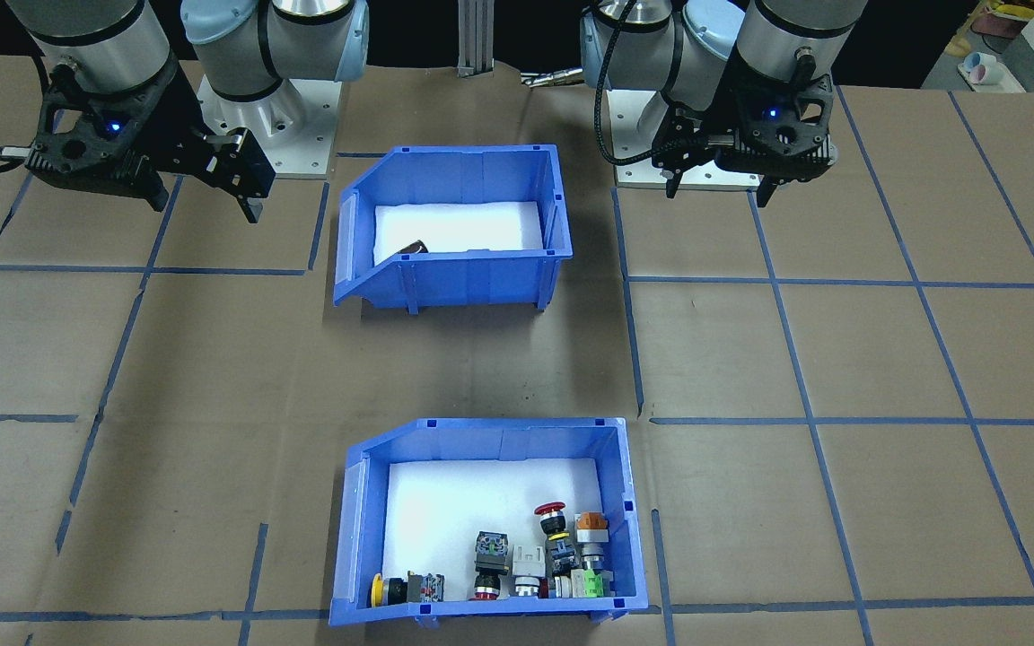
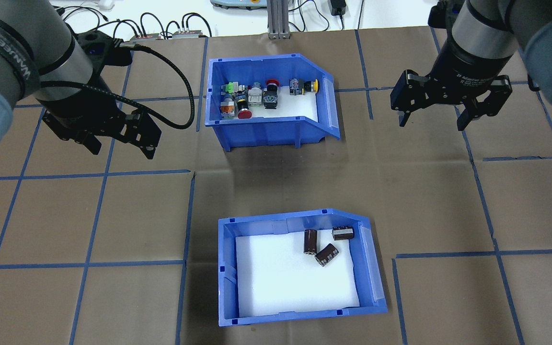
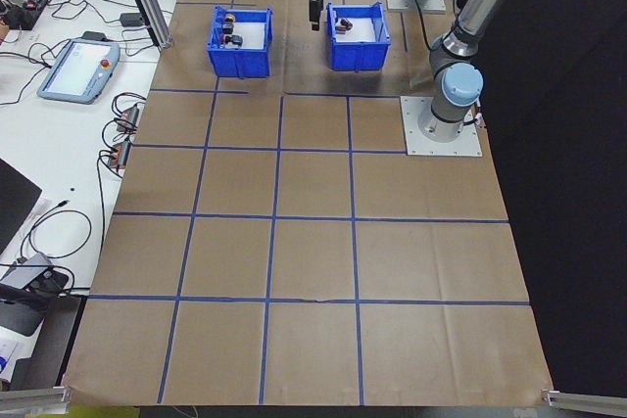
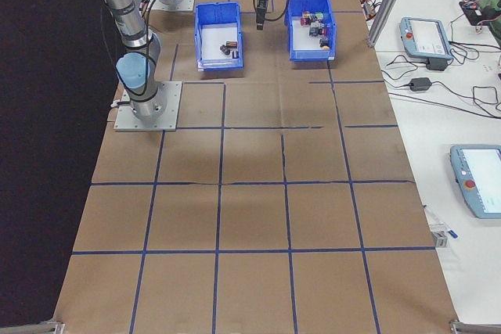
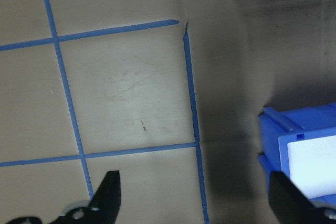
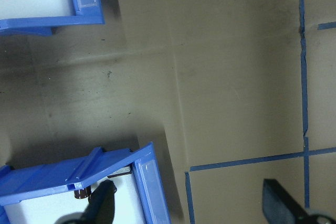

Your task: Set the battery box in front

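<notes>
Battery box (image 2: 300, 268): blue plastic bin with one sloped, open end and a white floor liner; stands flat on the counter (image 2: 113, 215), on the robot's side; its sloped end points toward the right arm's half; three dark brown cylinders with silver ends (image 2: 324, 242) lie on the liner near that sloped end, two touching or nearly so, the third just beside them against the far wall; from the front-facing view only one cylinder shows over the wall.

Switch bin (image 2: 269, 108): like blue bin, well apart from the battery box, directly beyond it on the operators' side; colourful push-button parts crowd its far wall.

Left tool (image 2: 118, 143): fingers spread apart, holding nothing, touching nothing; hangs above bare counter, off the battery box's closed end and further out from the robot; wrist view shows only a corner of a blue bin at its edge.

Right tool (image 2: 431, 122): fingers spread wide, empty, clear of both bins; hovers above the counter beyond the battery box's sloped end, level with the gap between the two bins.

Both arms reach forward from their bases, wrists pointed down.
</notes>
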You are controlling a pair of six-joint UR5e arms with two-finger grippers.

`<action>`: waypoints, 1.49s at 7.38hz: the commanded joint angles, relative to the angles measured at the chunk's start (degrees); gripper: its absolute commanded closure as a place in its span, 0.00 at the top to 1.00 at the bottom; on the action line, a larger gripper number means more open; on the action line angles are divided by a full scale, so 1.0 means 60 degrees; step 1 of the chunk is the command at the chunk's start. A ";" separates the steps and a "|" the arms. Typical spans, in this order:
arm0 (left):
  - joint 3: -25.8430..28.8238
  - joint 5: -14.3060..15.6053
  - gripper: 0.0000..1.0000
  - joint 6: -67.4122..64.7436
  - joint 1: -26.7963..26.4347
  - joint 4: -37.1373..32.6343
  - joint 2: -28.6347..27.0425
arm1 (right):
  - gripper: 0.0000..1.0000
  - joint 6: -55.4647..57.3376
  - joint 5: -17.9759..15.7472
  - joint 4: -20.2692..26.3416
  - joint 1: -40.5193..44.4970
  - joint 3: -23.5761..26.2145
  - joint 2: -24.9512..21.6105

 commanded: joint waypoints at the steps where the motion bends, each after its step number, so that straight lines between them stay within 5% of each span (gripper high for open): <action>1: 0.0000 -0.0002 0.99 0.0046 -0.0003 0.0428 -0.0096 | 1.00 -0.0016 0.0000 -0.0001 0.0000 0.0002 0.0014; 6: -0.0014 0.0012 0.99 -0.0549 -0.0003 0.0431 -0.0126 | 1.00 -0.0291 0.0029 -0.0074 0.0000 0.0002 0.0117; 11: -0.1171 -0.0061 0.99 -0.6254 -0.0251 0.1149 0.0022 | 1.00 -0.3124 0.0029 -0.0074 0.0029 -0.0013 0.0145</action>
